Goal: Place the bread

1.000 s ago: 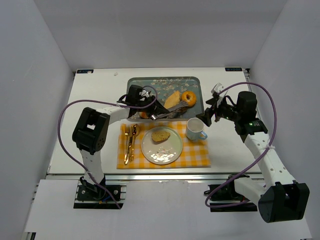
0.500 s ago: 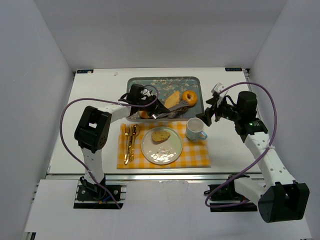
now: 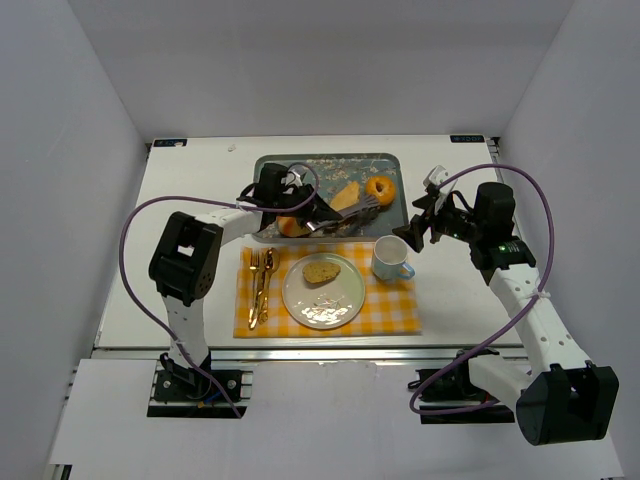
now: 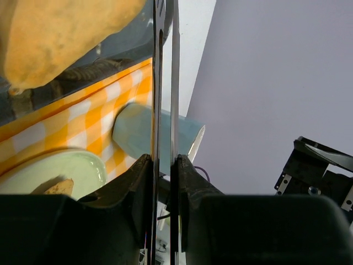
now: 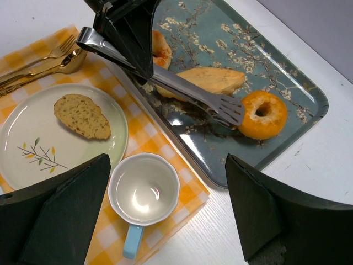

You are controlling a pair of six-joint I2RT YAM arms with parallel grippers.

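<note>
Right wrist: plate (image 5: 83,163) w/ 1 slice (image 5: 83,116)

Left end effector (image 3: 300,210) clamped on tongs (image 5: 187,94), arm reaching forward, right end effector (image 3: 418,222) open

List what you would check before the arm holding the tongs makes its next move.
1. Hold on the tongs: ok, clamped in the left gripper.
2. Bread caught in the tongs: not ok. The blades look pressed together over the long bread on the tray, with nothing between them.
3. Gap between the doughnut and the tong tips: cannot tell, it lies right beside them.
4. Room on the plate: ok, only one slice lies there.
5. Stance of the cup: ok, upright beside the plate.
6. Place of the right gripper: ok, open, empty, off by the cup.
</note>
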